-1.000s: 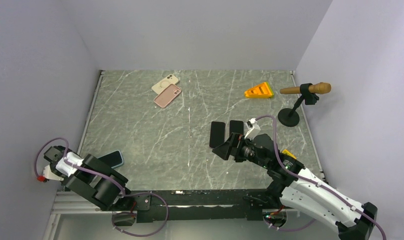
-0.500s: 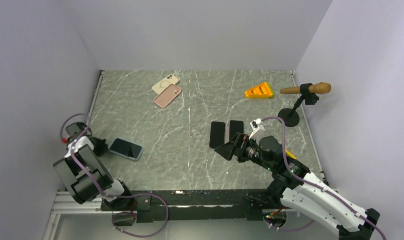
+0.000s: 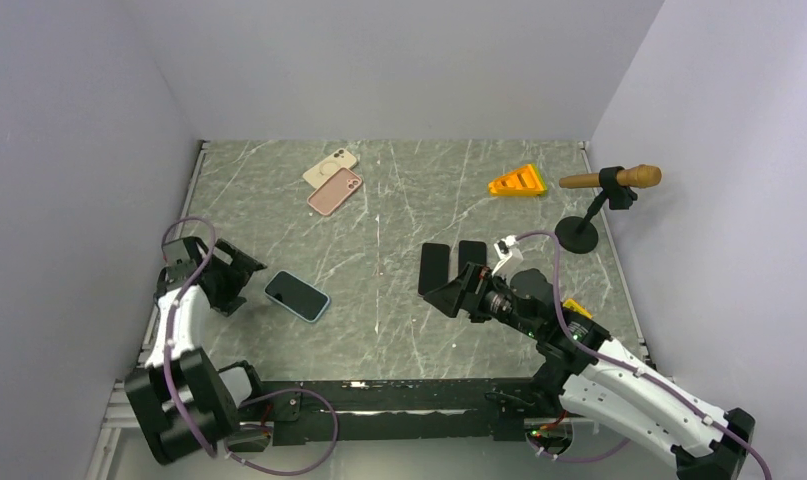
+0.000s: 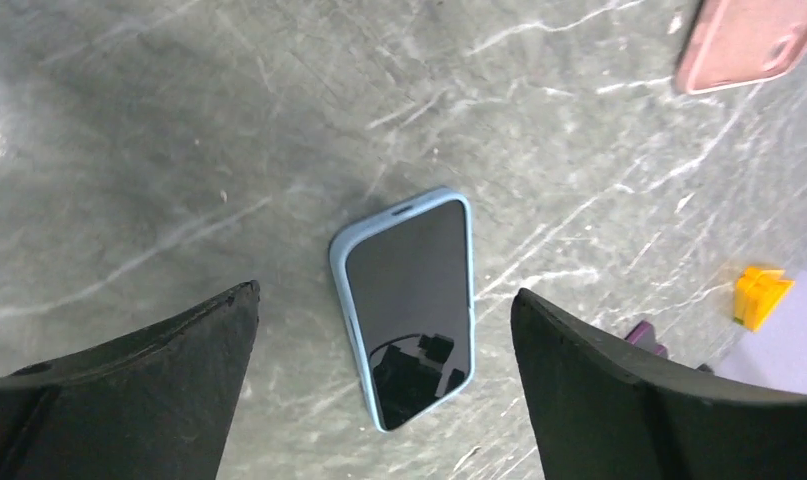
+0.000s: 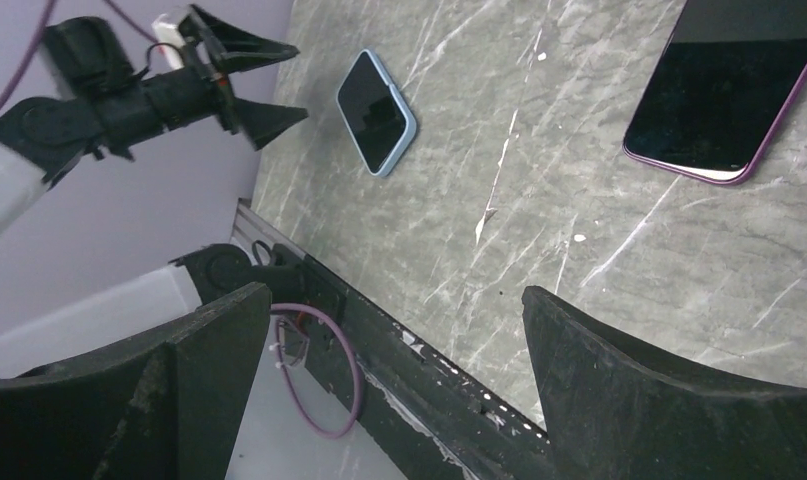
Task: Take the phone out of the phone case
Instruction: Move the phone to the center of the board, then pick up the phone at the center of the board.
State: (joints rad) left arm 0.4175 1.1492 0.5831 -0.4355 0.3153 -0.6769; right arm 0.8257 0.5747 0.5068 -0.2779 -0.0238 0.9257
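The phone [image 3: 297, 296] sits in its light-blue phone case [image 4: 338, 262], lying flat and screen up on the grey marbled table [image 3: 399, 210], in the near left part not far from the left edge. The left gripper [image 3: 244, 287] hovers just to the left of it with its jaws spread wide, holding nothing and not touching the case. In the left wrist view the cased phone lies on the tabletop between the two dark fingers [image 4: 139, 375].

The right gripper [image 3: 441, 298] is also wide apart and empty, near the middle of the right half, just beside two dark phones [image 3: 434, 268] lying side by side. A pink case [image 3: 335, 191] and a beige case [image 3: 330, 167] lie near the far edge, and an orange wedge [image 3: 517, 181] toward the far right corner.
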